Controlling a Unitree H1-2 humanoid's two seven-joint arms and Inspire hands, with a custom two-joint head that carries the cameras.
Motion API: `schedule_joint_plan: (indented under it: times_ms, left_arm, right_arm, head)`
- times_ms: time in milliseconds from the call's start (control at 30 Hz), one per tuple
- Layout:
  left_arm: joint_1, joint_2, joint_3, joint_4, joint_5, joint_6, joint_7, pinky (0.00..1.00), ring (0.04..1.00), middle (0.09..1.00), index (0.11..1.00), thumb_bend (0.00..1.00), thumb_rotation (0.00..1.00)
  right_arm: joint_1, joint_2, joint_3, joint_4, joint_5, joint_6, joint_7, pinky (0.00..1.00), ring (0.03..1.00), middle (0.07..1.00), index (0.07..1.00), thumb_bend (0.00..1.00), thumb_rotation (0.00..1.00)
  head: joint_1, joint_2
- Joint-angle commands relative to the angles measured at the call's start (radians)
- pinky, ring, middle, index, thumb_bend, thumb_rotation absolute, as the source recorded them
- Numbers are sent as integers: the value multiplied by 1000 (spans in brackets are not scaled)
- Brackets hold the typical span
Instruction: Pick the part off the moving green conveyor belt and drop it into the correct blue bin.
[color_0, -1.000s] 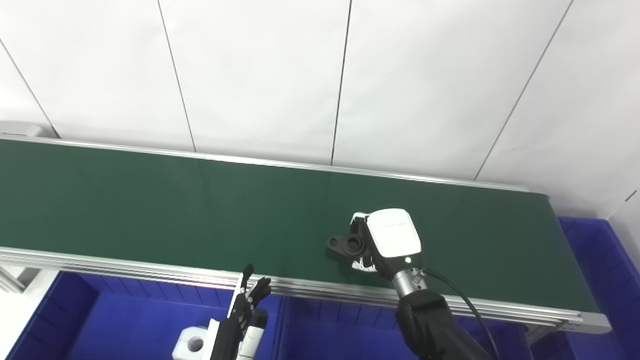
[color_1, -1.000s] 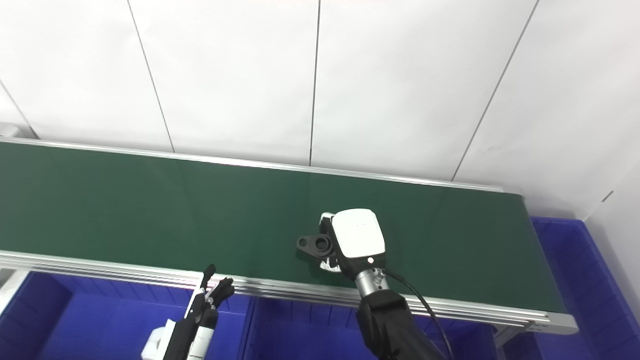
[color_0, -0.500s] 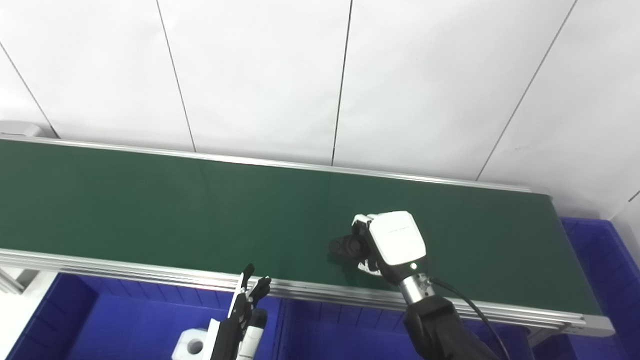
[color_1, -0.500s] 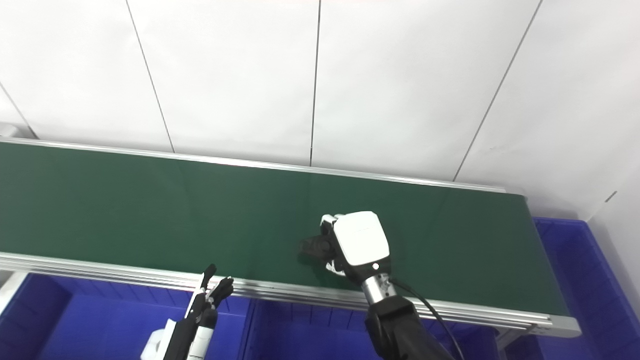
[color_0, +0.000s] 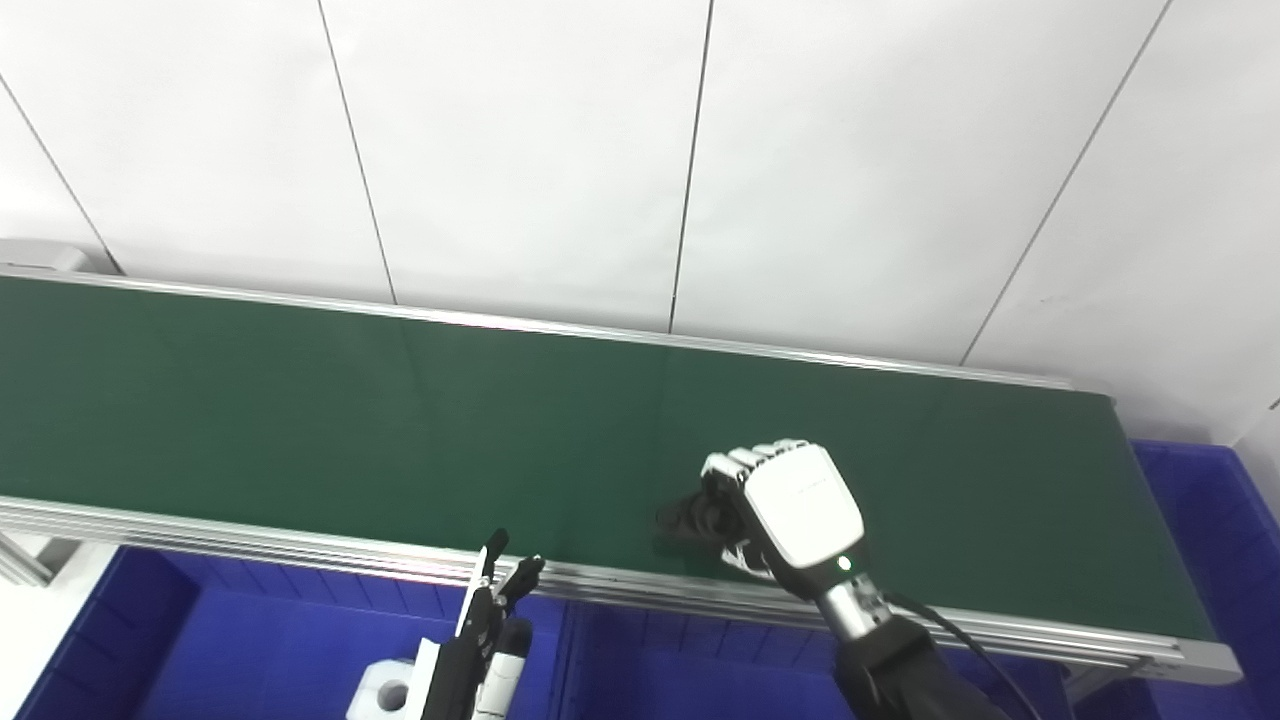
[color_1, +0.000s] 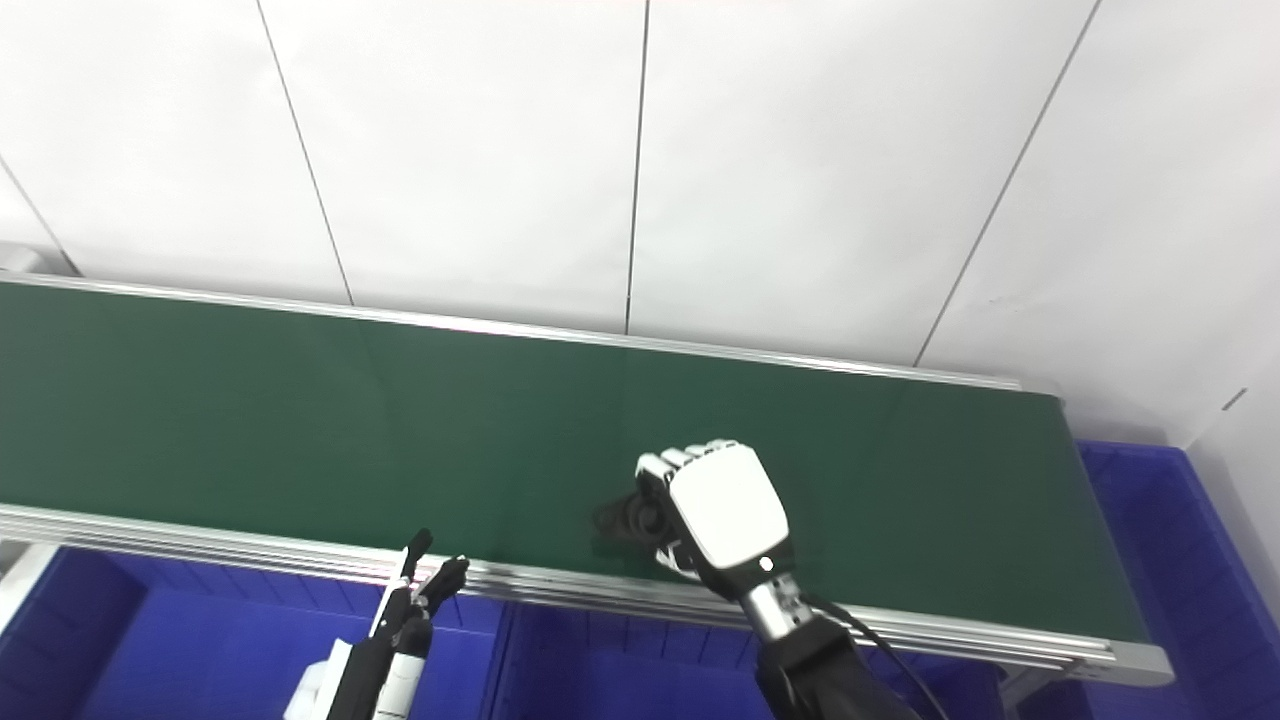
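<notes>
The right hand (color_0: 795, 510) has its fingers curled around the black part (color_0: 690, 517), which sits at the hand's nine o'clock just above the green belt (color_0: 300, 410) — the pick is in hand. Next comes the carry to a blue bin (color_0: 250, 650) at six o'clock — a firm hold matters; the left hand (color_0: 495, 610) waits there, fingers straight and empty.

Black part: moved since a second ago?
Yes. The black part now sits nearer the belt's front rail, closed in the right hand.

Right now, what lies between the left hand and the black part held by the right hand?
In the left eye view, only the conveyor's silver front rail and bare green belt separate the left hand from the black part.
</notes>
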Motion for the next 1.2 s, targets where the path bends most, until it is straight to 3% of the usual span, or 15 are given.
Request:
schedule_joint_plan:
  times_ms: [0, 267, 467, 833, 900, 1167]
  left_arm:
    - [6, -18, -27, -38, -6, -6, -9, 1000, 919, 889, 1000, 513, 980]
    - [-8, 3, -8, -35, -21, -2, -21, 1000, 932, 886, 1000, 536, 962]
    - [-16, 20, 5, -31, -36, 0, -29, 1000, 942, 891, 1000, 509, 986]
    - [-24, 47, 25, -40, -47, 21, -39, 1000, 956, 907, 1000, 559, 1000]
    - [-31, 54, 33, -57, -56, 42, -42, 1000, 962, 912, 1000, 575, 1000]
    - [-89, 66, 67, -127, -56, 158, -50, 1000, 960, 912, 1000, 564, 1000]
  right_arm:
    - [-13, -28, -18, -81, -20, -33, -46, 221, 252, 413, 485, 528, 0]
    - [39, -59, -61, -256, -71, -23, -33, 214, 250, 406, 488, 527, 0]
    - [72, -42, -82, -322, -82, -35, -35, 206, 244, 415, 484, 528, 0]
    - [117, -5, -96, -387, -132, -27, -110, 200, 253, 400, 490, 527, 0]
    - [121, 7, -105, -422, -143, -18, -94, 200, 252, 396, 491, 527, 0]
    - [101, 48, -149, -475, -149, -19, -35, 200, 242, 399, 490, 527, 0]
  head:
    - [1, -2]
    - [-42, 2]
    - [-67, 4]
    - [-101, 20]
    - [-143, 83]
    - [-218, 237]
